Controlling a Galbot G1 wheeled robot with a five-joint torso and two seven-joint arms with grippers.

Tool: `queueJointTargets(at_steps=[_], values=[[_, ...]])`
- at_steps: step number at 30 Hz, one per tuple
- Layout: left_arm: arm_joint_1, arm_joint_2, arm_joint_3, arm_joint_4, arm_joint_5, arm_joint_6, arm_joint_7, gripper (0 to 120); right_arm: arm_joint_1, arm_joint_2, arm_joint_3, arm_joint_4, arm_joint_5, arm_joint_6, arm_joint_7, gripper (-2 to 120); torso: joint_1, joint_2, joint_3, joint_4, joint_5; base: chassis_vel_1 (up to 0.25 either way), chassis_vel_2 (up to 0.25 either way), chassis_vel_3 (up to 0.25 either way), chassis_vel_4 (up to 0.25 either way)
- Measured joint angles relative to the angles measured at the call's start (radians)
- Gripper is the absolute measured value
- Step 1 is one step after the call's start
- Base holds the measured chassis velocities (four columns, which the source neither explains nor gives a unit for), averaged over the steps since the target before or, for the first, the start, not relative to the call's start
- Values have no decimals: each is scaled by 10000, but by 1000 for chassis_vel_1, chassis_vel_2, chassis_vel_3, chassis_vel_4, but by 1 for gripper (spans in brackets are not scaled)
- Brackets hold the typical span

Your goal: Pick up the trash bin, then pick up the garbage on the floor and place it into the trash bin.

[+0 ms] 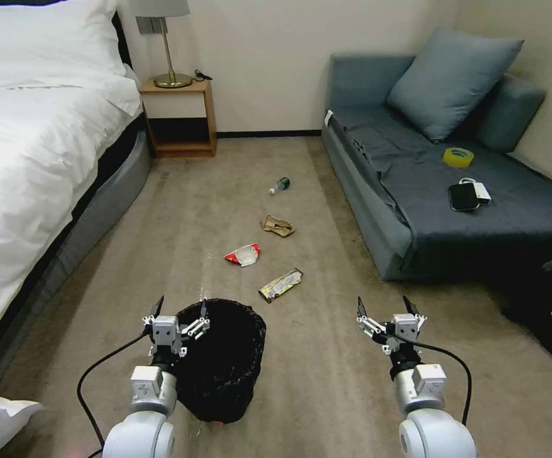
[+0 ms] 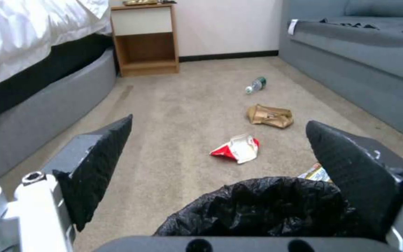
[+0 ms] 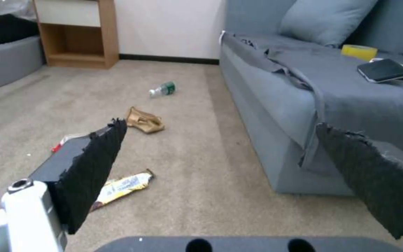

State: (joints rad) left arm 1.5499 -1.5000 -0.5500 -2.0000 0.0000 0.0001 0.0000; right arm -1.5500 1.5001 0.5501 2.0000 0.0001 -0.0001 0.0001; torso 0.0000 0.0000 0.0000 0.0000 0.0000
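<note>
Four pieces of litter lie on the carpet (image 1: 180, 210) ahead of me, strung out in a loose line away from the bin (image 1: 225, 362). Nearest it is the yellow wrapper (image 1: 281, 284), then the red-white wrapper (image 1: 243, 254), the paper wad (image 1: 277, 225) and, farthest off, the bottle (image 1: 279, 185) on its side.

I see the bin standing on the floor just in front of my left arm, its black liner bunched over the rim. My left gripper (image 1: 178, 312) hangs over the bin's near-left rim with its fingers spread wide and nothing between them; in the left wrist view the liner (image 2: 267, 206) sits low between the two pads (image 2: 101, 164), not touching either as far as I can tell. One fingertip in the head view looks to be right at the rim's edge, though I can't tell if it makes contact.

My right gripper (image 1: 384, 310) hovers over bare carpet, well to the right of the bin, also spread open and empty. The yellow wrapper lies ahead of it and to its left, nearer than the other pieces; in the right wrist view one pad (image 3: 92, 171) overlaps that wrapper.

To my left is the bed (image 1: 27, 140), with a nightstand (image 1: 180, 114) at the far wall. To my right is the sofa (image 1: 428, 184), carrying a tape roll (image 1: 458, 156) and a phone (image 1: 463, 196).
</note>
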Motion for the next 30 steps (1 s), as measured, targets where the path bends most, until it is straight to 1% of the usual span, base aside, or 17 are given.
queueJointTargets(at_steps=[27,30], values=[[-1,0,0,0,-2,-6,0,100,0,1,9,-1,0,7,-2,100,0,0,0,0,0,0,0,0,0],[-51,0,0,23,-31,-165,-22,100,0,92,236,-53,-171,362,-78,100,0,0,0,3,1,0,0,0,0]])
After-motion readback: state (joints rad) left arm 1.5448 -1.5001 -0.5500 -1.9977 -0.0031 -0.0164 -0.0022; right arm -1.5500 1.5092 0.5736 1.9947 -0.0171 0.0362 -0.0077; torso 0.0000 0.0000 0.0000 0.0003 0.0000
